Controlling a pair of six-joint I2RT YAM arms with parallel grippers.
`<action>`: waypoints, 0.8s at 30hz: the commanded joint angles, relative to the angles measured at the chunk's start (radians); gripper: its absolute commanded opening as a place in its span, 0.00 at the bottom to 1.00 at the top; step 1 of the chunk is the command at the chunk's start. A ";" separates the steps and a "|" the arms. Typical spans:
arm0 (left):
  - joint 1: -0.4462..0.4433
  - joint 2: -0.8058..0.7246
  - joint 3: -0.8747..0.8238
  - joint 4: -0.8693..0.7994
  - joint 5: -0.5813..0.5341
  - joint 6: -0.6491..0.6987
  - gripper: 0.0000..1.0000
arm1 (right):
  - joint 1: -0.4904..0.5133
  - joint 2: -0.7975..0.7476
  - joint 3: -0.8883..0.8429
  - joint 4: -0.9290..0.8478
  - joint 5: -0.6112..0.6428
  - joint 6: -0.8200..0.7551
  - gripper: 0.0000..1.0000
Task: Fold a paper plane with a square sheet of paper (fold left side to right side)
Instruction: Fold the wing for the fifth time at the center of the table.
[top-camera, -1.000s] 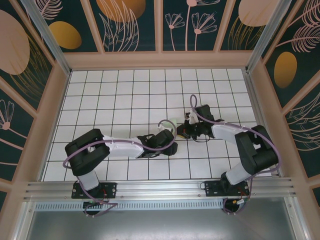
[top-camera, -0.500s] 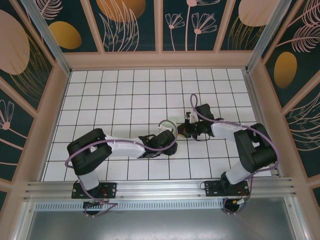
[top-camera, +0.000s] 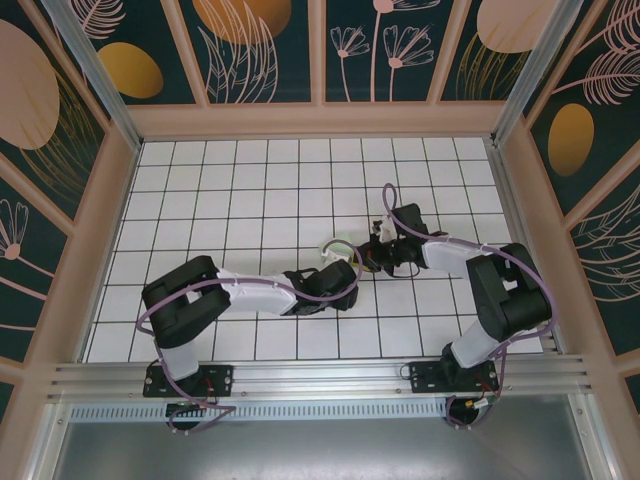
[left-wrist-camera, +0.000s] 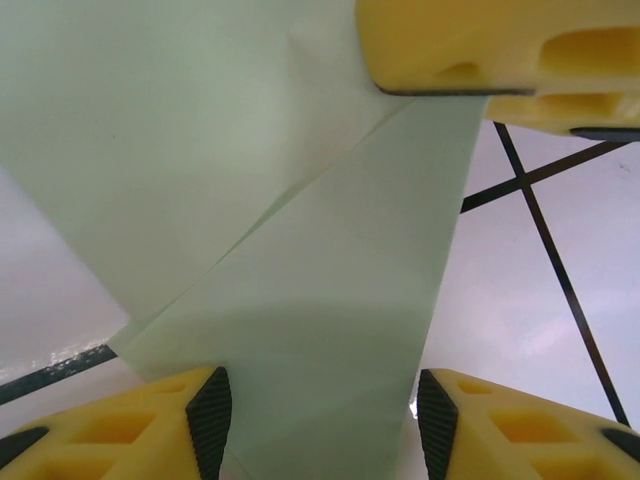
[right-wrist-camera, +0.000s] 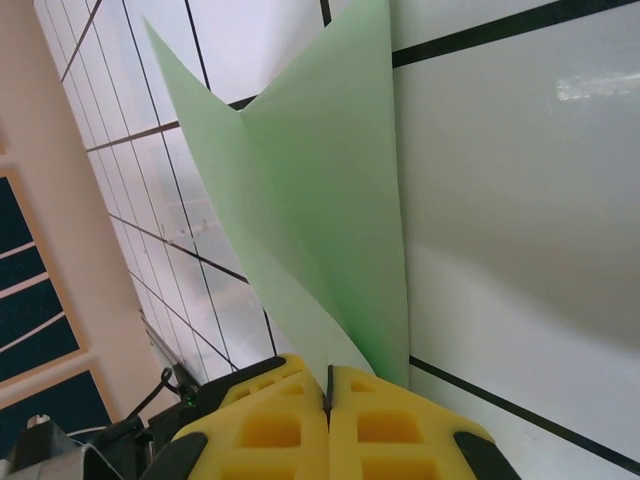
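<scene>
now the right gripper (right-wrist-camera: 328, 378) is clamped shut on the narrow end of the paper (right-wrist-camera: 320, 210), which fans toward 11 o'clock over the bench (right-wrist-camera: 500, 200) near its middle, while the left gripper (left-wrist-camera: 320, 415) stands part open astride it.

Pale mint-green paper (right-wrist-camera: 320, 220), folded into overlapping pointed layers, diagonal crease visible

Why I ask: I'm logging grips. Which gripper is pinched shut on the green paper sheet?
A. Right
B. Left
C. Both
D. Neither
A: in the right wrist view the right gripper has its fingers meeting on the tip of the green paper sheet, while the left gripper has its pads standing apart, astride the sheet.
</scene>
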 joint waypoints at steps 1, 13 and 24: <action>-0.015 0.041 0.011 -0.067 0.014 0.008 0.52 | -0.006 0.007 0.026 0.013 -0.014 0.017 0.02; -0.015 -0.026 -0.054 0.020 0.045 -0.024 0.40 | -0.040 -0.019 0.058 -0.061 0.016 -0.065 0.30; -0.014 -0.059 -0.092 0.074 0.061 -0.028 0.40 | -0.085 -0.111 -0.021 -0.064 0.004 -0.154 0.44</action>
